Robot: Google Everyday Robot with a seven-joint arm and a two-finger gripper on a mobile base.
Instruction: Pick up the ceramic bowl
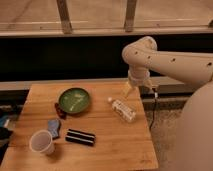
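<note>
Dim, warm overhead light covers the desk [117, 147]; the cup [42, 142] throws a soft shadow. The jaws hang lit over the desk's far-right edge.

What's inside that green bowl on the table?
The ceramic bowl looks empty, showing only a paler streak. Its base covers the table beneath. The gripper hangs apart, over the table's far right corner.
</note>
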